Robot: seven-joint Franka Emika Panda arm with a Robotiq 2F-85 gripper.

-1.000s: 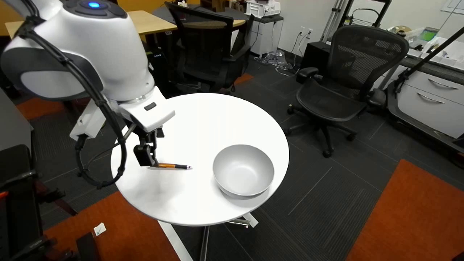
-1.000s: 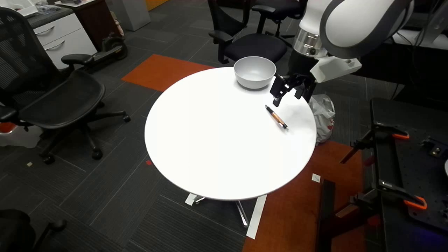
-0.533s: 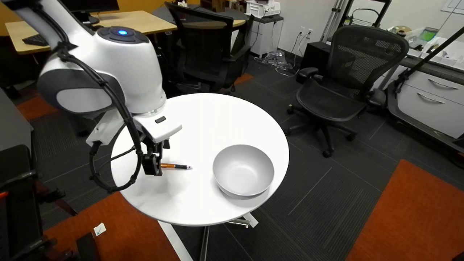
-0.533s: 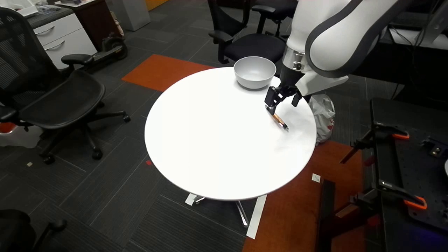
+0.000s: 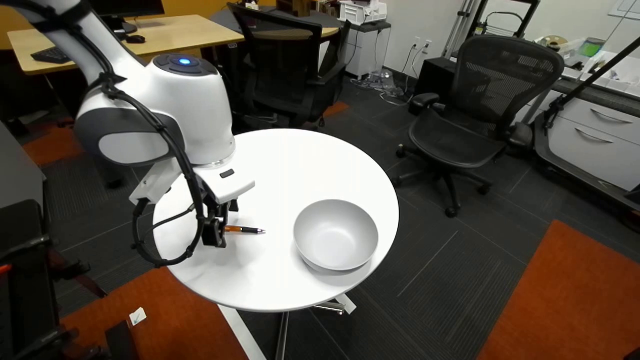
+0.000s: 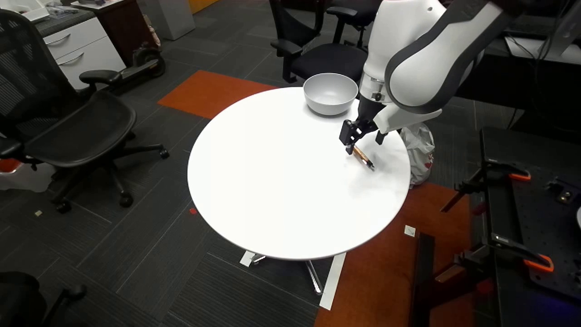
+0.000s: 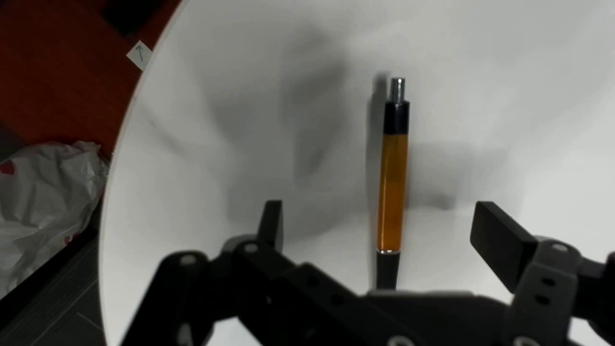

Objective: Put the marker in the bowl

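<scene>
Gripper lowered over the marker, nothing held yet

Over the past second the white arm has sunk lower in both exterior views, while marker and bowl lie just where they were. The gripper's two fingers stand wide apart, one to each side of the marker in the wrist view, with white table showing in both gaps; neither touches it. How close the tips are to the tabletop, I can't make out. To me that looks like the approach nearly done: perhaps a touch lower, then a squeeze, with the lift and the carry to the bowl all to come.

The marker lies flat on the table, a slim round stick with a glossy orange-brown barrel, black at both ends, and a shiny metal stub; its dark tip points roughly toward the bowl. It looks polished enough to roll if one finger met it first. Those fingers are blocky and black, with flat faces that ought to pinch a thin barrel well. The bowl stands upright near the table's edge, light grey, smooth and dull, deep and wide-mouthed: a forgiving target, I should think.
</scene>
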